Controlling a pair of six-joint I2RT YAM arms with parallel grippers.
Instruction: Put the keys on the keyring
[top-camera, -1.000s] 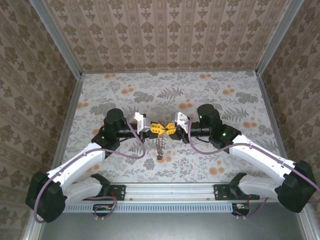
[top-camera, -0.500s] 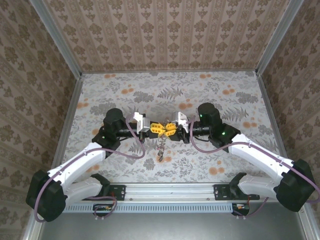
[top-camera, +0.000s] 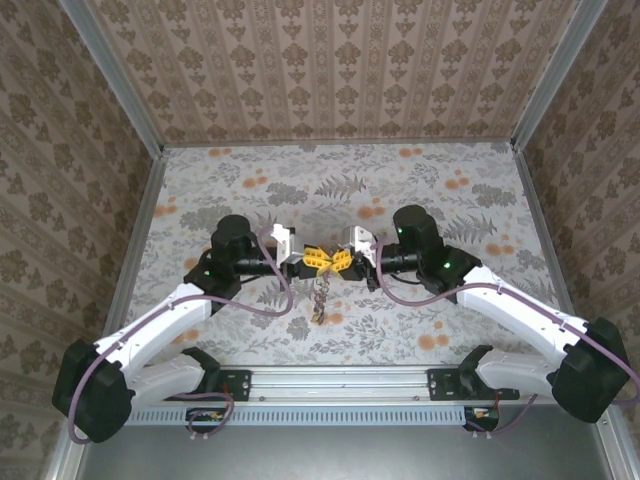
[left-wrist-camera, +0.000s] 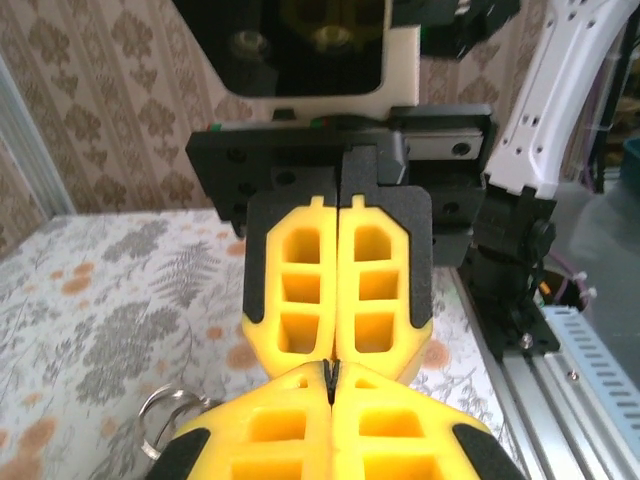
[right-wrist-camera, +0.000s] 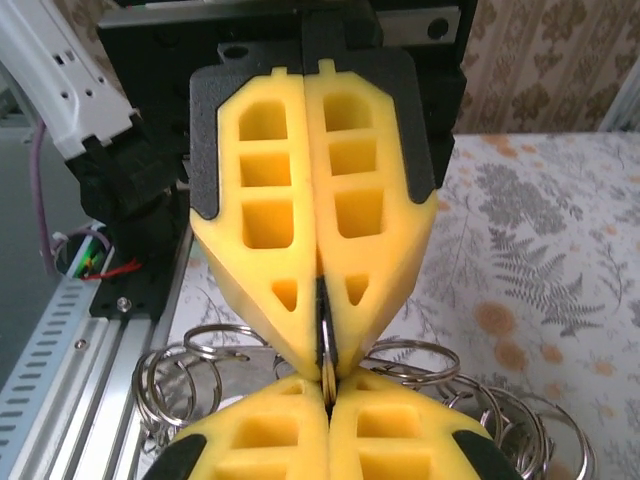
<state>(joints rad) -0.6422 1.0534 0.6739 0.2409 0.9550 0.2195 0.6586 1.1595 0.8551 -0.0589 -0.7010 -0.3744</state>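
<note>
The right gripper (top-camera: 338, 261) has just closed its small gap, meeting the left gripper (top-camera: 318, 260) tip to tip; both pinch a wire loop of the keyring (top-camera: 320, 292). It dangles beneath them over the table (top-camera: 450, 200), seemingly braced for prying open.

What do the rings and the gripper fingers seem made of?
Rings: apparently thin silvery metal wire, polished, going by the bright glints. Fingers: yellow plastic, matte, with moulded hollow cells; the black backing looks rubbery, though I cannot be sure.

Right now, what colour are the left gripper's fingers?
The left gripper's fingers are yellow, black-backed; right wrist view.
</note>
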